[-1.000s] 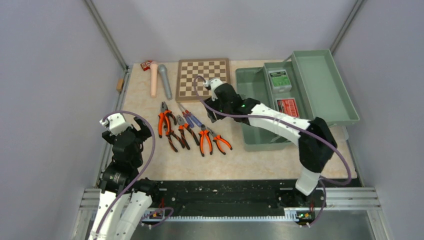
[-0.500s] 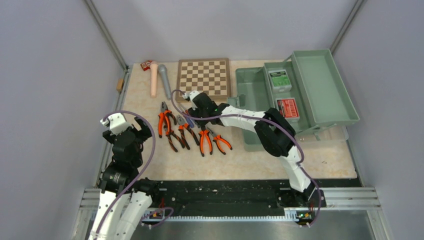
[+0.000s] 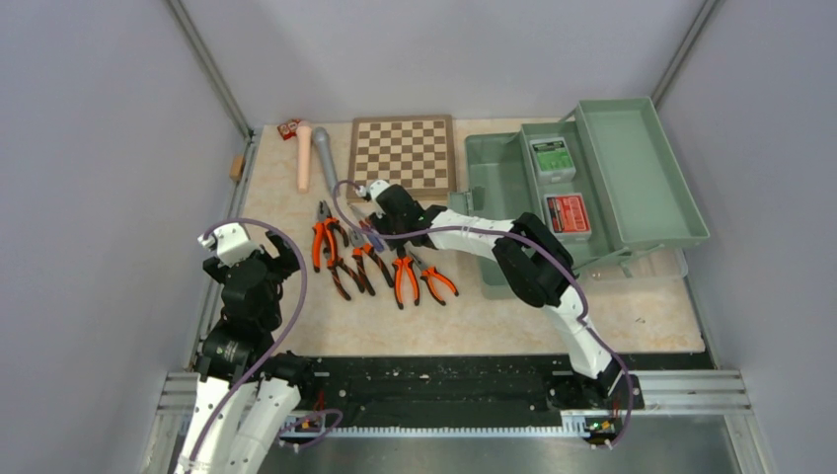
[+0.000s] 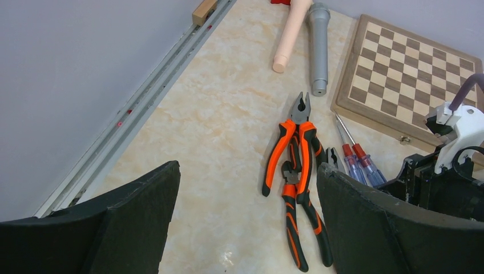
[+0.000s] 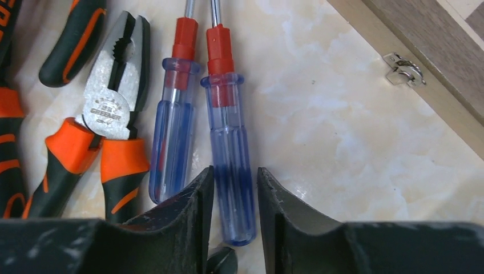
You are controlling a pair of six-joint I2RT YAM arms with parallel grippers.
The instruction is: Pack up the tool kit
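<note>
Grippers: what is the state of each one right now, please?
Left gripper: open, holding nothing.
Right gripper: jaws closing on the blue-handled screwdriver nearer the chessboard.

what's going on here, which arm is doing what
The right gripper is down at the table, its jaws close on either side of the handle of a blue screwdriver, which lies flat, not lifted. The left gripper hangs open, holding nothing. The orange-handled pliers lie loose and the green toolbox stands open.

orange-handled pliers (image 4: pixel 297 128), blue screwdrivers (image 4: pixel 361 164), chessboard (image 4: pixel 411 63), grey cylinder (image 4: pixel 318 45)
</note>
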